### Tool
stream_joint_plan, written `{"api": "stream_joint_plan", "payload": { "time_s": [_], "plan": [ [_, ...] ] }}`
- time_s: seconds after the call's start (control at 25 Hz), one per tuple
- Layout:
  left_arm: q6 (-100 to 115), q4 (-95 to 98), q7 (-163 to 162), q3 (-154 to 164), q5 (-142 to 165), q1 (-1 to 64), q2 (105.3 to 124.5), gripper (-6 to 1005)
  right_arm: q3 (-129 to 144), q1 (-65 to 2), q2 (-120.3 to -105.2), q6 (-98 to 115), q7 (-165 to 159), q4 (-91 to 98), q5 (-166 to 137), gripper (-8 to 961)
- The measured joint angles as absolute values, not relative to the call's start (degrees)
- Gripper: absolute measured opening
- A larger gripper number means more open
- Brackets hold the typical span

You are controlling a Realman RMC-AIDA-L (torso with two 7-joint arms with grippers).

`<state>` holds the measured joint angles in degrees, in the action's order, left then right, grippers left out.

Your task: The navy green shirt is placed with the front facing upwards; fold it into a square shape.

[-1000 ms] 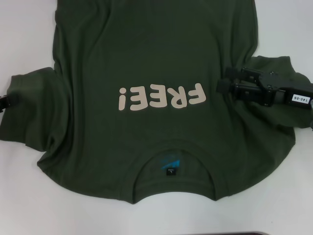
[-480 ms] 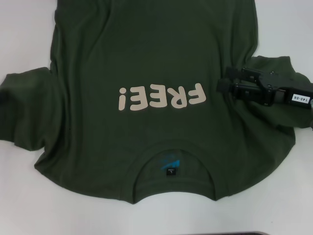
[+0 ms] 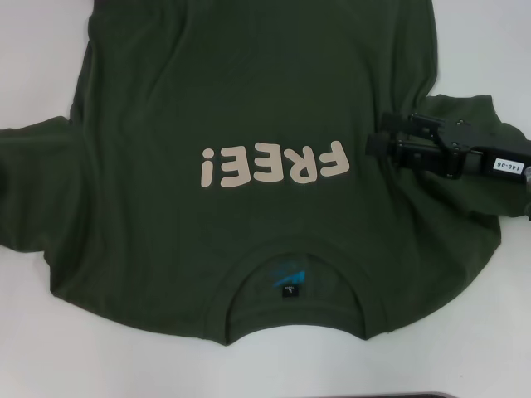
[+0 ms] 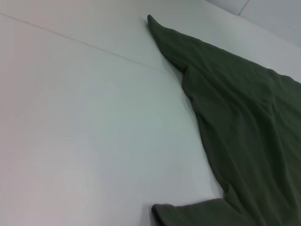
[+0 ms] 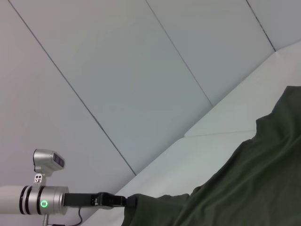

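The navy green shirt lies spread front up on the white table, its cream "FREE!" print across the chest and the collar with its blue label nearest me. My right gripper hovers low over the shirt's right sleeve, pointing toward the chest. My left gripper is outside the head view. The right wrist view shows the left gripper far off, at the edge of the shirt's left sleeve and closed on it. In the left wrist view the shirt's side and sleeve lie flat.
White tabletop borders the shirt on the left and the right. A pale panelled wall rises behind the table. The left arm's silver wrist with a green light shows beside the sleeve.
The left gripper slid out of the head view to the left, and the left sleeve stretched and flattened that way with it. The right gripper stayed put.
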<state>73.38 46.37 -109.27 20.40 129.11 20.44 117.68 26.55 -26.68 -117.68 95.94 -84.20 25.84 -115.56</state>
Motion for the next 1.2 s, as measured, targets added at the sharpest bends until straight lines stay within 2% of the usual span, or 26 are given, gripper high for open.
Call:
{"api": "stream_joint_plan", "payload": {
  "time_s": [0.8,1.2],
  "plan": [
    [72.57,48.6,-109.81,20.92,128.86,20.95,117.65,4,26.51,-27.16,-117.68,95.88,-84.2,25.85,-115.46,912],
    [79.03,47.99,-116.26,20.91,128.59,23.48,117.88,5,26.1,-27.33,-117.68,95.79,-84.2,25.84,-115.4,911]
  ]
}}
